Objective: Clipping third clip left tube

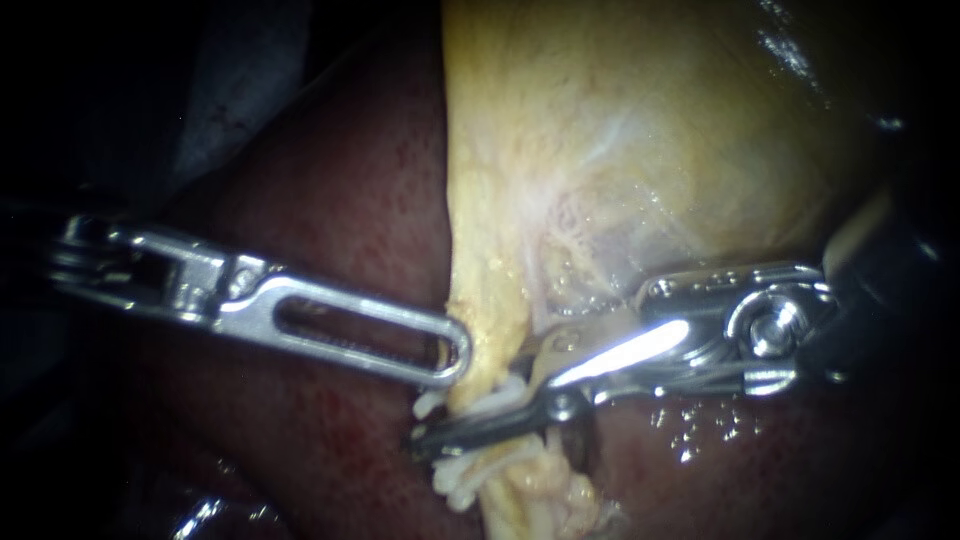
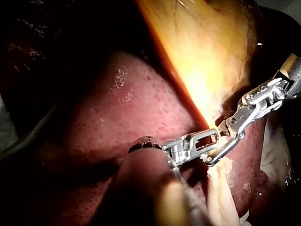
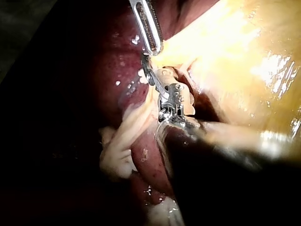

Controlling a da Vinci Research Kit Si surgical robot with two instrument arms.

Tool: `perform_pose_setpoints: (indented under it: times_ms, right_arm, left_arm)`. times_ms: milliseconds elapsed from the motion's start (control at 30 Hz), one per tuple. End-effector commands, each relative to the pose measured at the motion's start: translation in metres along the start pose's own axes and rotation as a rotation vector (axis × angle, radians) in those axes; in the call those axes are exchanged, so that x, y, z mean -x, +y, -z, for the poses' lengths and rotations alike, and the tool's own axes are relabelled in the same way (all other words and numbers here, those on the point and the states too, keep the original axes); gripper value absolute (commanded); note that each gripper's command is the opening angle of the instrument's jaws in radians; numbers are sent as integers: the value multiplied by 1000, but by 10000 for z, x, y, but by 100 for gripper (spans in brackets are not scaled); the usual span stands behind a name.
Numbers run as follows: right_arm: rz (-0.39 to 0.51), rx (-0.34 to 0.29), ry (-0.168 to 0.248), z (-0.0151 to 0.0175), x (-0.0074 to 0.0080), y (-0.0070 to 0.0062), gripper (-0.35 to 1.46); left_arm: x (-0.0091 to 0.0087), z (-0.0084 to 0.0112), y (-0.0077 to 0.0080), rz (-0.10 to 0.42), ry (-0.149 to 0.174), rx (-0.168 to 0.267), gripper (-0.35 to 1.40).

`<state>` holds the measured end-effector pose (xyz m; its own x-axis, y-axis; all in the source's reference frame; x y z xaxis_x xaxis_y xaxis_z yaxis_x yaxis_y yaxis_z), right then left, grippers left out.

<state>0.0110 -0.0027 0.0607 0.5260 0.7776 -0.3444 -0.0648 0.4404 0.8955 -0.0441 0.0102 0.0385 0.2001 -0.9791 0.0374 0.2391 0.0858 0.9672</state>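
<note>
**A:** Where do we have the tube (image 1: 530, 490)?

**B:** It hangs from the narrow lower end of the gallbladder (image 1: 620, 150) and runs downward in the endoscope view. It is a pale strand over the dark liver (image 1: 330, 200), with its long axis close to upright there.

**A:** And our 2 instruments?

**B:** Our right instrument (image 1: 425, 440) comes in from the right and lies across the tube nearly at a right angle, just below the gallbladder's end. Its jaws are narrow, 1 on each side of the strand. As far as the dim light lets us judge, they press onto it, with the tips showing past its far side.

**A:** The left?

**B:** Our left instrument (image 1: 455, 352) reaches in from the left. Its windowed jaws are closed on the gallbladder's edge just above that crossing. So the right 1 is the nearer, on the tube itself, and the left is just beside it.

**A:** What does the clip turn on?

**B:** On that crossing, we think. The jaws should take in the tube's whole width, square to its axis. If they sit oblique, we may catch only part of it.
</note>
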Motion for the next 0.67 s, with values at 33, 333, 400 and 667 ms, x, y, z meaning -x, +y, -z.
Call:
perform_pose_setpoints:
  times_ms: [33, 333, 400, 667]
  right_arm:
    - [-9, -1, 0, 2, 0, 1, -17]
    - [-31, -3, 0, 4, 2, 1, -27]
    - [-31, -3, 0, 4, 2, 1, -27]
    - [-37, -4, 0, 4, 2, 1, -28]
  left_arm:
    - [0, 0, 0, 0, -1, 1, -35]
    - [0, 0, 0, 0, 2, -1, -35]
    - [0, 0, 0, 0, 2, -1, -35]
    - [1, -1, 0, 1, 1, -1, -35]
